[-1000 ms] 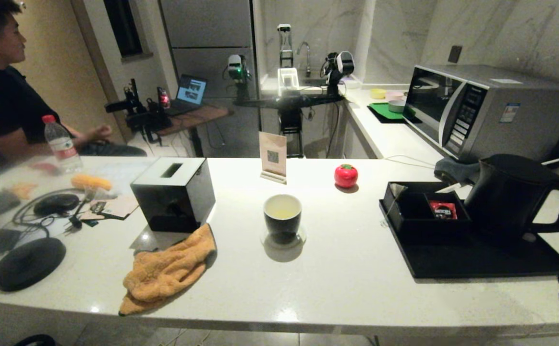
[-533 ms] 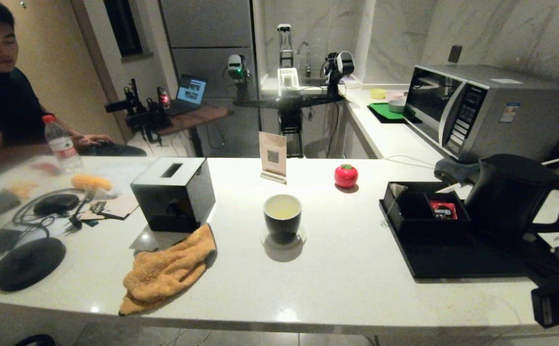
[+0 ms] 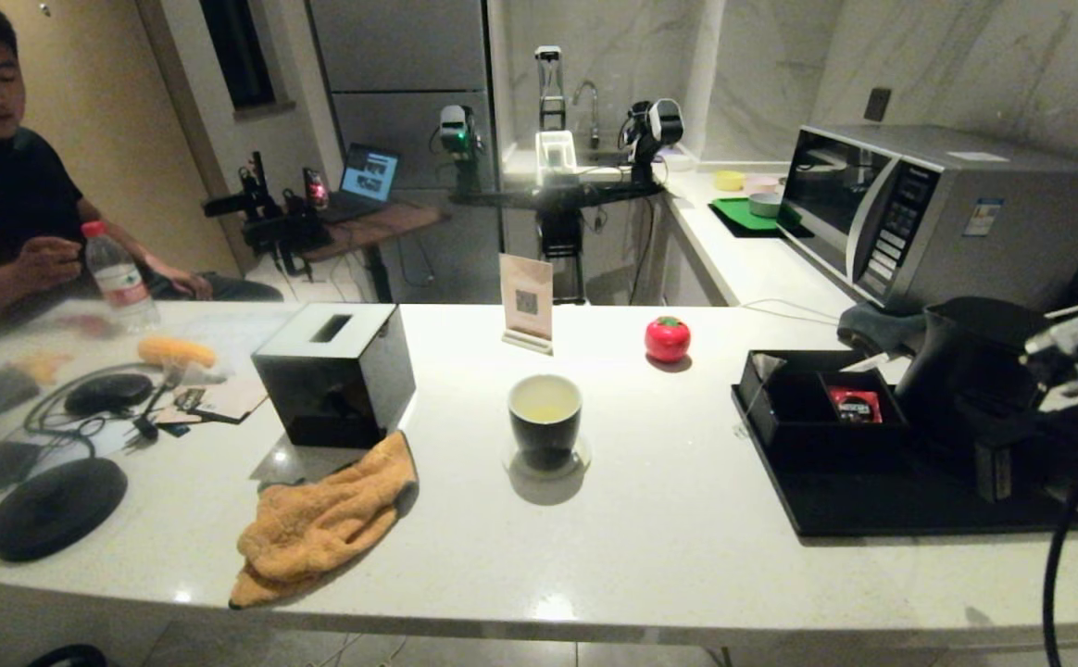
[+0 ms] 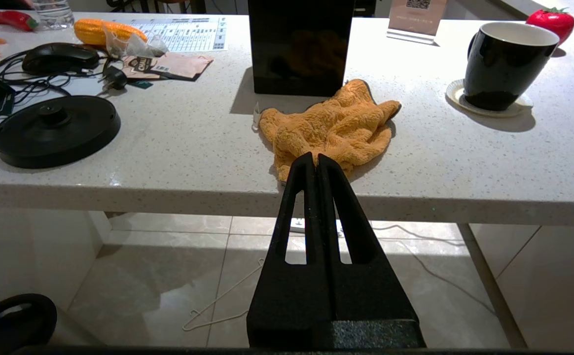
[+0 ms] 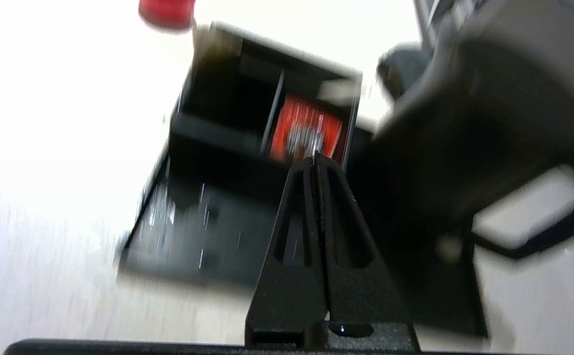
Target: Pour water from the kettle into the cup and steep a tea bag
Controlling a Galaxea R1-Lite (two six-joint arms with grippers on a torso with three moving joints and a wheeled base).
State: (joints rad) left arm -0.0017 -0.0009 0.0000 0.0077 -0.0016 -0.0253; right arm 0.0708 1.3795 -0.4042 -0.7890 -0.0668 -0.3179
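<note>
Though partly hidden, kettle (image 3: 965, 371) behind right hand (image 5: 315, 157).

I am looking across a white speckled counter (image 3: 669, 556) into a dim kitchen. Pale marble walls (image 3: 965, 65) are rising behind a steel microwave (image 3: 937, 218), and a sink tap (image 3: 587, 97) is catching light at the back. A laptop (image 3: 368, 176) is glowing on a wooden desk (image 3: 382, 222). Beige floor tiles (image 4: 144, 276) are showing under the counter edge.
</note>
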